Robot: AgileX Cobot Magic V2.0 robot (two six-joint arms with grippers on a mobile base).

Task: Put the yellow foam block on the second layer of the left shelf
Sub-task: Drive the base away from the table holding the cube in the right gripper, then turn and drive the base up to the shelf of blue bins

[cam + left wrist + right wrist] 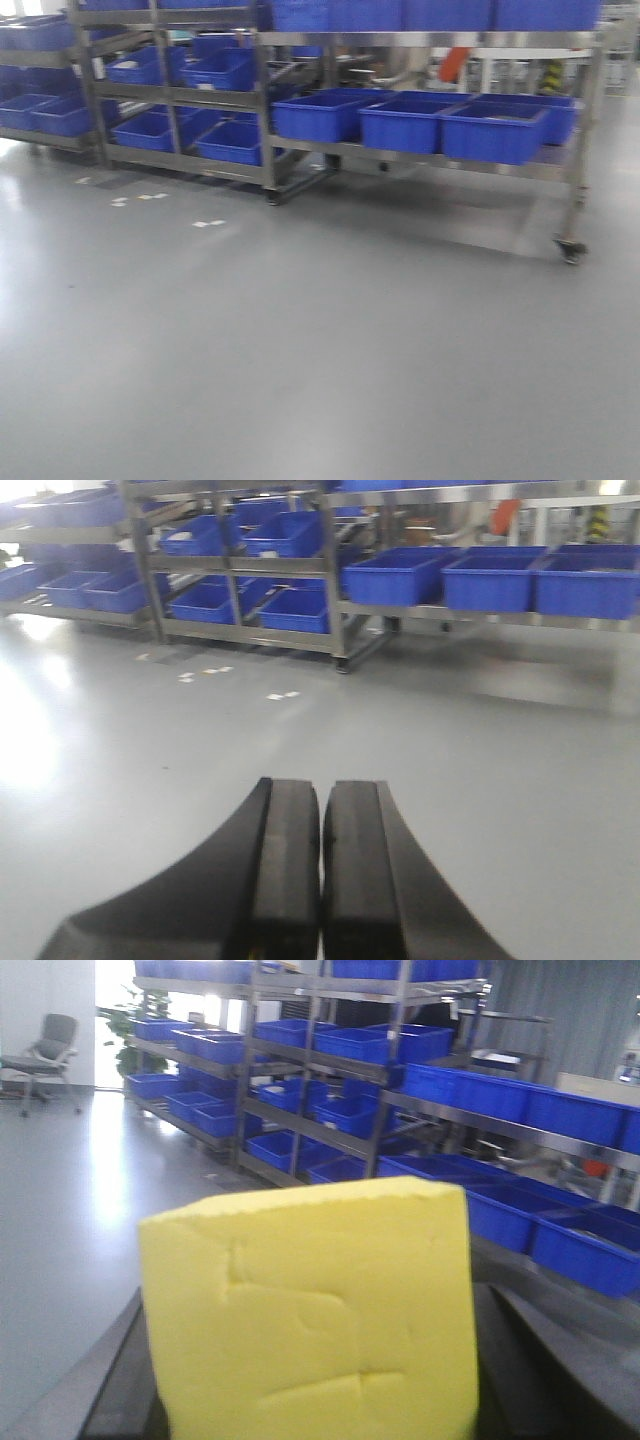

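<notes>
The right gripper [322, 1385] is clamped on the yellow foam block [310, 1300], which fills its wrist view between dark fingers [535, 1375]. The left gripper [322, 810] is pressed closed on nothing above the grey floor [300, 350]. Farther off, from 10 to 2 o'clock, steel shelves [262, 110] carry blue bins [405, 125].
</notes>
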